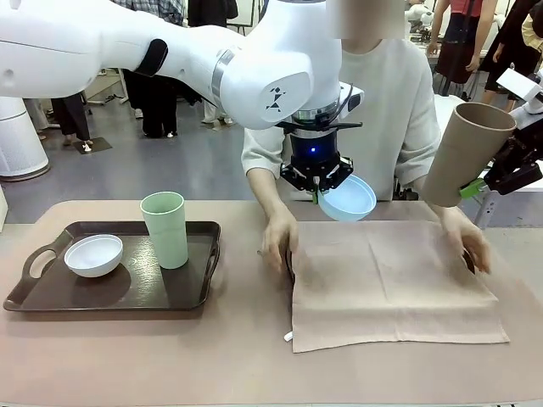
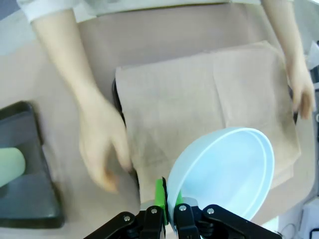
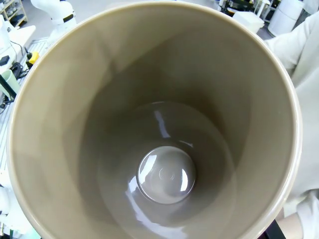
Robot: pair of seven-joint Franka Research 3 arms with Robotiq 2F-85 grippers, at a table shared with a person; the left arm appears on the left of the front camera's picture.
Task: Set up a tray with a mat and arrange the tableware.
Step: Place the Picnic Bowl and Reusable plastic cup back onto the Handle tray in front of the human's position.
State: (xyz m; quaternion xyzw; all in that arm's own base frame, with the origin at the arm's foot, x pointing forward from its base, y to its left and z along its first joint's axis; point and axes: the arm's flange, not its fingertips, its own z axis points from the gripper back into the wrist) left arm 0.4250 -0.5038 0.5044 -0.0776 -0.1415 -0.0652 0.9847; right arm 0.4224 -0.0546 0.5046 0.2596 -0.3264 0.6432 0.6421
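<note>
Mat (image 1: pixel 394 284) lies flat; one hand (image 1: pixel 278 242) of the person at its left edge, other hand (image 1: pixel 471 242) at its right. Tray (image 1: pixel 182 288) well left of mat, carrying upright pale green tumbler (image 1: pixel 165 229) and white bowl (image 1: pixel 93 254). Tan tumbler (image 1: pixel 467 153) tilted above mat's far right corner, right gripper (image 1: pixel 479 185) clamped wide round its base end. Light blue bowl (image 1: pixel 348 199) tilted above mat's far edge, left gripper (image 1: pixel 316 188) pinched tight on its rim.
</note>
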